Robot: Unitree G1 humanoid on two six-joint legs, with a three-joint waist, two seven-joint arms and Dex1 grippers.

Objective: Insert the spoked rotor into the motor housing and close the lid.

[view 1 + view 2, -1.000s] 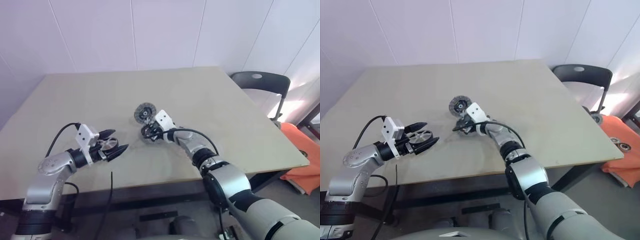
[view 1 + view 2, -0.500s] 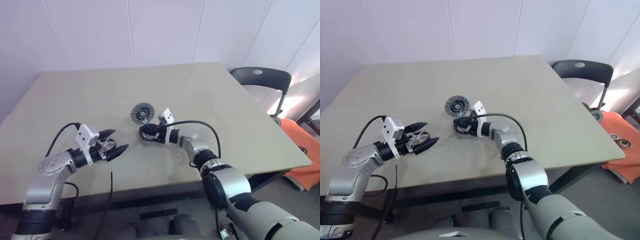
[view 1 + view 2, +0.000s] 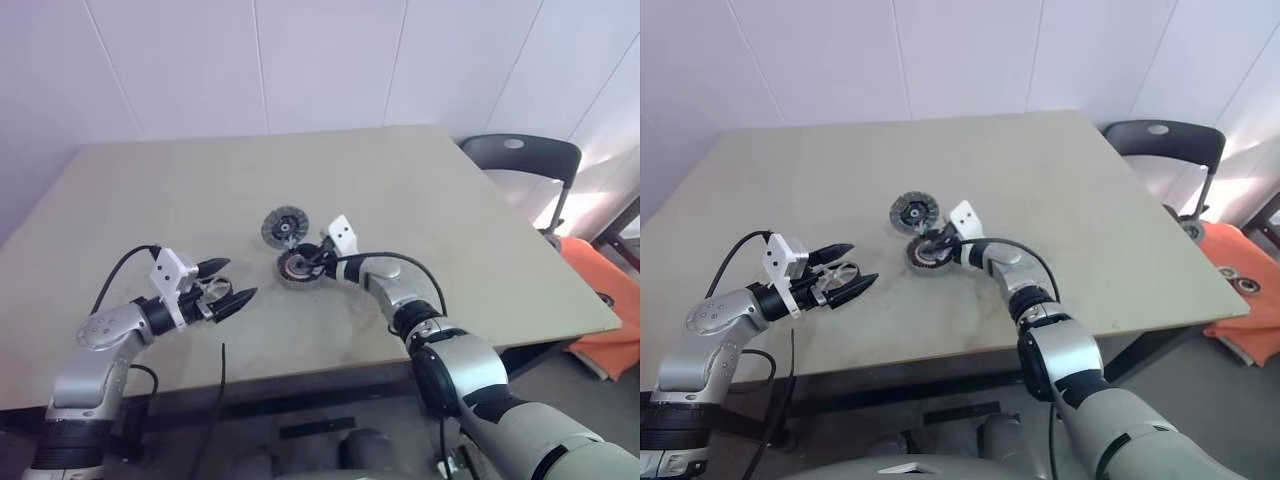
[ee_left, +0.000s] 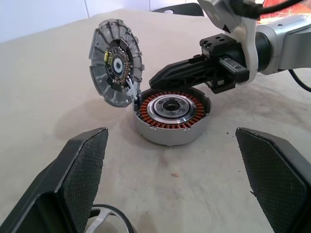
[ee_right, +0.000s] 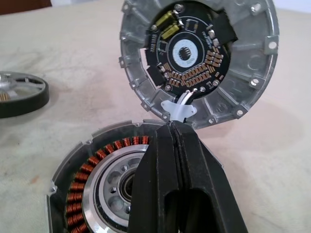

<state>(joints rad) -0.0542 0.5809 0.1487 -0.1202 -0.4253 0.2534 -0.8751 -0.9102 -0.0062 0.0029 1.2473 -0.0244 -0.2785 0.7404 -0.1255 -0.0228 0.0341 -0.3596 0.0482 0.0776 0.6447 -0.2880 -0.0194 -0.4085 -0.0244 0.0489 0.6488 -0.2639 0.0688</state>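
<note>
On the pale tan table (image 3: 420, 200), the right pincer (image 5: 176, 141) hovers pressed shut and empty over the round copper-wound motor housing (image 4: 171, 114), beside the tilted dark ribbed lid (image 4: 116, 63), while the wide-open, empty left pincer (image 3: 224, 289) would close above the silvery spoked rotor (image 3: 840, 275) lying below its fingers.

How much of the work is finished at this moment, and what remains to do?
Done: the lid stands open, tilted up beside the motor housing, whose copper windings are bare.
In hand: nothing is gripped. The shut right gripper is at the housing's rim; the open left gripper hovers over the spoked rotor, which lies on the table.
Left: inserting the rotor, closing the lid.
</note>
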